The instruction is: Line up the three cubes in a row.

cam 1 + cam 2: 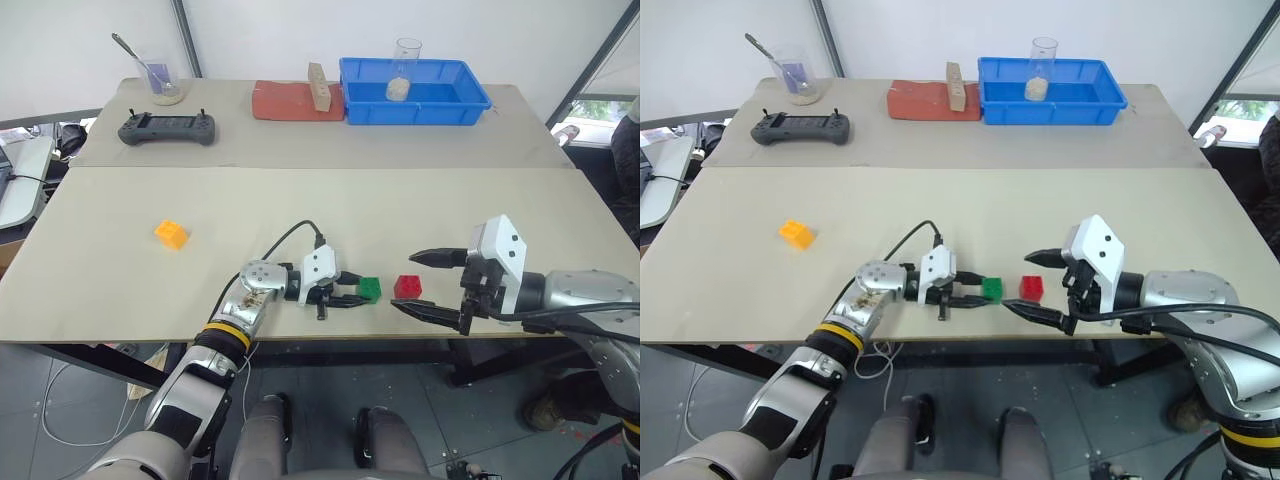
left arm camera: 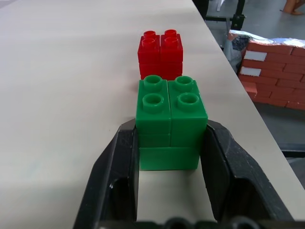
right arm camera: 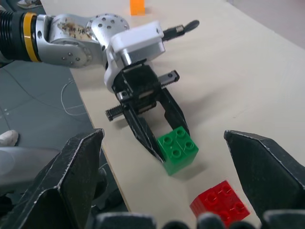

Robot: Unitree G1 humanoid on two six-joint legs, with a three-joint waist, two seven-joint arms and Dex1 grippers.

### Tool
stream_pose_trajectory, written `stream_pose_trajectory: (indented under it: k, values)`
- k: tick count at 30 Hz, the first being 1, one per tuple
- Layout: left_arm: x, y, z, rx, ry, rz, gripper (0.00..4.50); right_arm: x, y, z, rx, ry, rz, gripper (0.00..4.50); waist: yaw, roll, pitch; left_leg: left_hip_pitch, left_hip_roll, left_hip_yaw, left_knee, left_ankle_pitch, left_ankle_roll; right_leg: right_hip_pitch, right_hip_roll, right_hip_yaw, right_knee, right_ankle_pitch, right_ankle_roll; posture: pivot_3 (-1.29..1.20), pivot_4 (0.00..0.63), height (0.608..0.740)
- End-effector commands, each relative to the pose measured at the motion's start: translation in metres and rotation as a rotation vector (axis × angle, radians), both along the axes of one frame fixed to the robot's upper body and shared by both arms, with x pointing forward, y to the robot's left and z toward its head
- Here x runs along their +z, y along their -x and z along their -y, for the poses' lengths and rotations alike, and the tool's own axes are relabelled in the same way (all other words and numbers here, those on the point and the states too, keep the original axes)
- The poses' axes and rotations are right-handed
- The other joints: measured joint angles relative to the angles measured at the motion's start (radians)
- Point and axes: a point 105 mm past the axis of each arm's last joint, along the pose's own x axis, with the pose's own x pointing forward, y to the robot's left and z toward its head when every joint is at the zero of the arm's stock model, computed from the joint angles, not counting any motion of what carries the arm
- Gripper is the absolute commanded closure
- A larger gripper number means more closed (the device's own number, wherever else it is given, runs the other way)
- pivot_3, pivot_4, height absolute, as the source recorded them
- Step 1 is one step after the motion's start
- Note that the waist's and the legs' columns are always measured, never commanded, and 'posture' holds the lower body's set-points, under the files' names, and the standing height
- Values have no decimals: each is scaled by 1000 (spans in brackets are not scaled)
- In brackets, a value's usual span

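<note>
A: Left gripper (image 1: 345, 297) is clamped on the green cube (image 1: 369, 290), red cube (image 1: 407, 288) just at its 3 o'clock. Orange cube (image 1: 171, 234) sits way off at 10 o'clock on the worktop (image 1: 330, 205).

B: Light, hard, slick plastic I'd guess, so pinch the flat sides. Right gripper (image 1: 432, 285) hangs wide, empty.

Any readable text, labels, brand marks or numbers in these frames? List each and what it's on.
None readable. The green cube, red cube, orange-yellow cube, blue bin and handheld controller show no legible print; any markings on the controller are too small to read.
</note>
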Motion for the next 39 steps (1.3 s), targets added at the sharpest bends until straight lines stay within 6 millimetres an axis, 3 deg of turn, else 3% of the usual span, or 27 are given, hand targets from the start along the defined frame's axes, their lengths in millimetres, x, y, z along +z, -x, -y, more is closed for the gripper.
stream_pose_trajectory:
  k: [1,3,4,9,11,15,19,25,32,39]
  values:
    - [5,-1,5,-18,1,35,3212,9,0,-2,12,10,56,0,2,0,0,0,0,0,0,0,0,0,0,0,0,0,0,0,150,740]
    - [6,0,3,-17,4,25,3212,9,0,-3,14,8,57,0,2,0,0,0,0,0,0,0,0,0,0,0,0,0,0,0,150,740]
    - [6,0,1,-16,6,20,2182,9,0,-3,15,7,57,0,2,0,0,0,0,0,0,0,0,0,0,0,0,0,0,0,150,740]
    - [17,-4,-13,29,28,34,39,8,-3,-4,22,6,57,0,-4,0,0,0,0,0,0,0,0,0,0,0,0,0,0,0,150,740]
    - [24,-5,-20,63,45,43,39,7,-5,-5,27,4,58,0,-5,0,0,0,0,0,0,0,0,-1,0,0,0,1,-1,0,150,740]
    - [45,0,-56,232,111,52,39,10,-10,-13,55,-19,68,0,-15,0,0,0,1,0,0,0,1,-1,0,1,1,1,-2,0,150,740]
    - [49,11,-89,442,135,66,39,18,-17,-27,92,-55,79,0,-25,0,0,1,1,-1,-1,3,6,-2,1,1,3,3,0,0,150,740]
    - [50,17,-186,1056,191,184,39,34,-24,-55,166,-139,87,0,-20,0,0,1,1,0,-1,0,0,-2,0,0,2,1,-4,0,150,740]
    - [47,20,-264,1391,203,186,39,39,-25,-69,209,-141,95,0,-1,0,0,0,1,1,-1,-2,-2,-4,-2,-1,0,2,-5,0,150,740]
    - [48,-10,-284,1399,194,143,39,49,-24,-80,233,-157,100,0,0,0,0,0,1,2,-2,-2,-3,-6,-2,-2,0,3,-7,0,150,740]
